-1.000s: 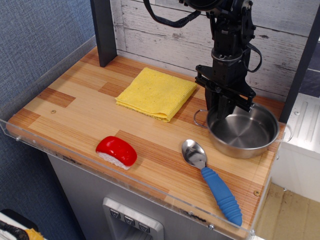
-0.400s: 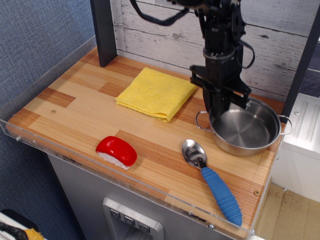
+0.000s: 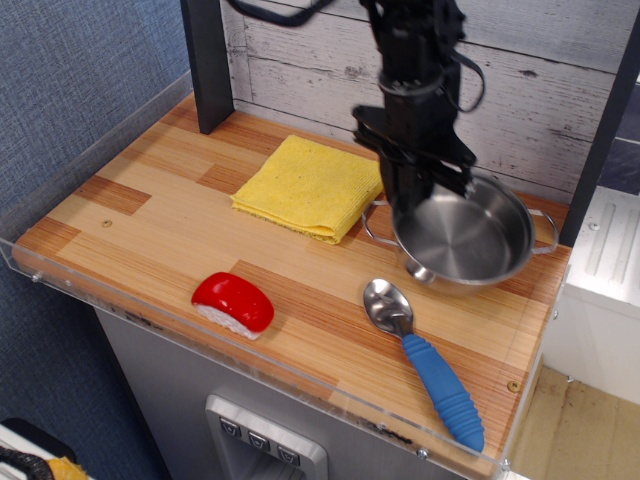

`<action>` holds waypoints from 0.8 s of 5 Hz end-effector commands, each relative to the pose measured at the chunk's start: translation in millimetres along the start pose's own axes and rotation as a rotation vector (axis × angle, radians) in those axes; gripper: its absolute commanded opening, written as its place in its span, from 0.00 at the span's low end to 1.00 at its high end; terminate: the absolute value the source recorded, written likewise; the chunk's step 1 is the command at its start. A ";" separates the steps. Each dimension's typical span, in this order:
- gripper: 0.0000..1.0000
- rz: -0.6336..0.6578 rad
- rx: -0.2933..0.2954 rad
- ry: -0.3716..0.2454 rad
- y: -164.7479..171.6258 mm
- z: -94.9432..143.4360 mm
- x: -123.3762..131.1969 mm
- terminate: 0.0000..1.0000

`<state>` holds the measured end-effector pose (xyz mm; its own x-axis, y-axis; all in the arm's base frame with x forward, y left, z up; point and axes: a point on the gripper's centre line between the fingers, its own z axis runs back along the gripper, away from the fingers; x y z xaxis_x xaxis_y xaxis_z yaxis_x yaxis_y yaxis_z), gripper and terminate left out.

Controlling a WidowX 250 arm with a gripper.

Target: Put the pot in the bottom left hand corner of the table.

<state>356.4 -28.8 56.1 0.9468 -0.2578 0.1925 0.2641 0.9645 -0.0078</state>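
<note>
— Position of the pot [image 3: 465, 238]?
— Lifted a little above the table [image 3: 150, 215], at the right side near the back wall, tilted with the open side toward the camera. Shadow visible on the wood just under the lower edge.

— And the gripper [image 3: 410, 205]?
— Coming down from above, closed over the left rim of the pot, one finger inside the bowl and one outside. Holding the pot by this rim.

— Handles?
— One wire loop visible at the left beside the gripper, one at the right, close to the dark post.

— Other things around?
— Yellow cloth [image 3: 312, 186] folded, just left of the pot, flat on the wood. Spoon [image 3: 424, 360] with blue handle in front of the pot, bowl end near it, apart. Red sushi piece [image 3: 233, 303] near the front edge, well apart from the pot.

— Bottom left corner?
— Only bare planks and the acrylic rim there.
</note>
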 end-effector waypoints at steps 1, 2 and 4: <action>0.00 0.177 0.092 -0.028 43.3 51.8 -39.9 0.00; 0.00 0.270 0.151 0.047 68.4 57.7 -67.2 0.00; 0.00 0.444 0.116 0.059 109.7 57.1 -116.7 0.00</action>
<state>270.6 118.5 69.1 0.9785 0.1892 0.0822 -0.1913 0.9814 0.0185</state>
